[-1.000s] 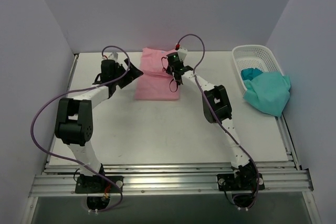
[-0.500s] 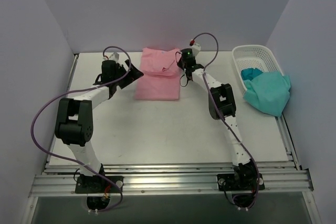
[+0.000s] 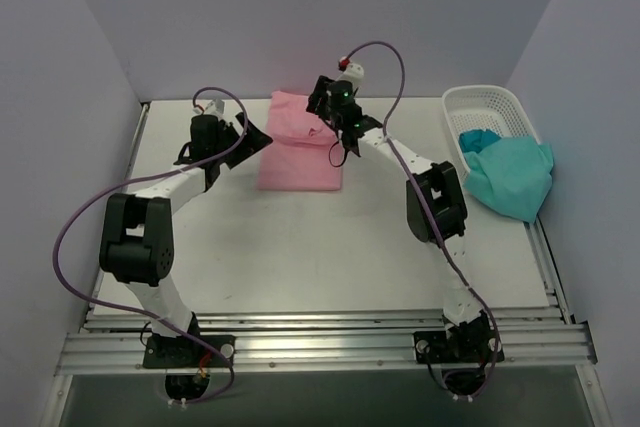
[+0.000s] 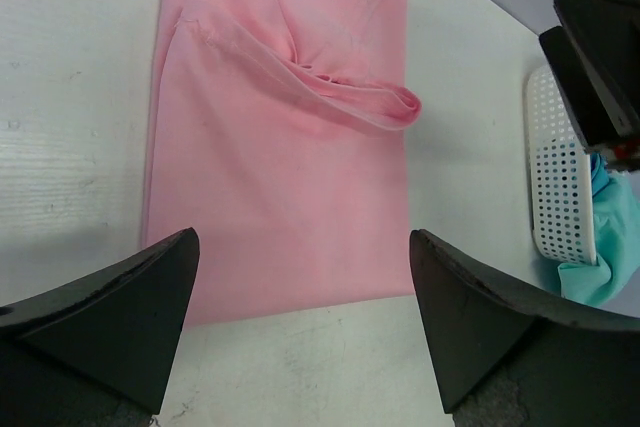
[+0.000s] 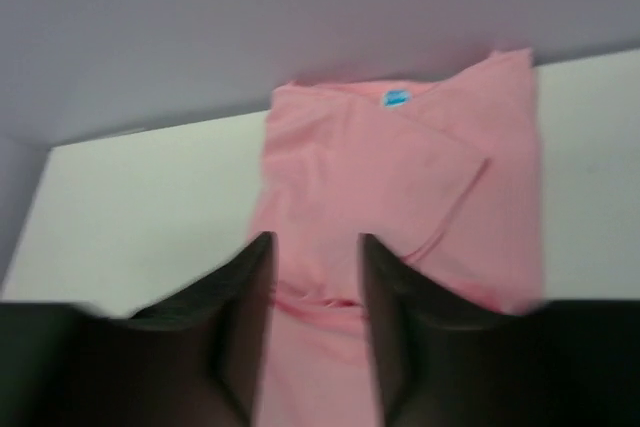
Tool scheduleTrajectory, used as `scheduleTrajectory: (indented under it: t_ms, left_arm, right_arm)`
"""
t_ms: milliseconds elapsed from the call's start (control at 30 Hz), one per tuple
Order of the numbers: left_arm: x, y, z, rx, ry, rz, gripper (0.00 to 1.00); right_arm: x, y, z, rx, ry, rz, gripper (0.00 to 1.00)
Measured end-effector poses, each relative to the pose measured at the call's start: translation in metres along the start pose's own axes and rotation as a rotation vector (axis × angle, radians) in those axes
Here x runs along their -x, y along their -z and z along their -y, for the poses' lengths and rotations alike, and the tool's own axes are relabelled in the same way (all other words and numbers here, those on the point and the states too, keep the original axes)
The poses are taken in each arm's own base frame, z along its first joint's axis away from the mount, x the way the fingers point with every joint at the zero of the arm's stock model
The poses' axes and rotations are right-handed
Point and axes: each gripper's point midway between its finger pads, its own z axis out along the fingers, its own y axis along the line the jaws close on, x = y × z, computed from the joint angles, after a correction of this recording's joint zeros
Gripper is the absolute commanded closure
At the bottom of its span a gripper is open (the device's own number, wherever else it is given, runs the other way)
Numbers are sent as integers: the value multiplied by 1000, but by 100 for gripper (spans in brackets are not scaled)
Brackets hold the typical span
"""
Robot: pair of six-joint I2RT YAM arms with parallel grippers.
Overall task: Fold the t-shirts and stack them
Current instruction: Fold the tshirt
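Observation:
The light pink t-shirt lies folded on the far middle of the table, with a folded edge running across it and a small blue label at its far end. My left gripper is wide open and empty at the shirt's left edge, with the shirt between its fingers in the left wrist view. My right gripper is open and empty, held above the shirt's far part. The teal-green t-shirt hangs over the near end of the basket.
The white lattice basket stands at the far right by the side wall, and it also shows in the left wrist view. The back wall is close behind the pink shirt. The table's metal rail runs along the near edge.
My right gripper left the pink shirt's right side, swung out to the right, then came back left and higher over the shirt's far part. The left arm has barely moved.

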Motion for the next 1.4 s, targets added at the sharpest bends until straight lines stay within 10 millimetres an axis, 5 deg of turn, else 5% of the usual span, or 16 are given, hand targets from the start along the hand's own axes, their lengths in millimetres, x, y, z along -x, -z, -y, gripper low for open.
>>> scheduleTrajectory:
  t_ms: [67, 167, 367, 500, 733, 1033, 1400]
  left_arm:
    - [0, 1, 1, -1, 0, 1, 6]
    - [0, 2, 2, -4, 1, 3, 5]
    - [-1, 4, 2, -5, 5, 3, 6]
    - [-4, 4, 0, -2, 7, 0, 6]
    - [-6, 4, -1, -4, 9, -5, 6]
    - [-7, 4, -2, -7, 8, -5, 6]
    - [-6, 4, 0, -13, 6, 0, 6]
  right_arm:
    - [-5, 17, -32, 53, 2, -9, 99]
    - [-33, 30, -58, 97, 2, -60, 100]
    - [-96, 33, -19, 7, 17, -210, 100]
    - [-117, 35, 0, -40, 24, -260, 100]
    - [-124, 33, 8, -66, 18, -269, 100]
    - [-161, 21, 36, -118, 22, -324, 100]
    - [-132, 8, 39, -115, -7, -273, 100]
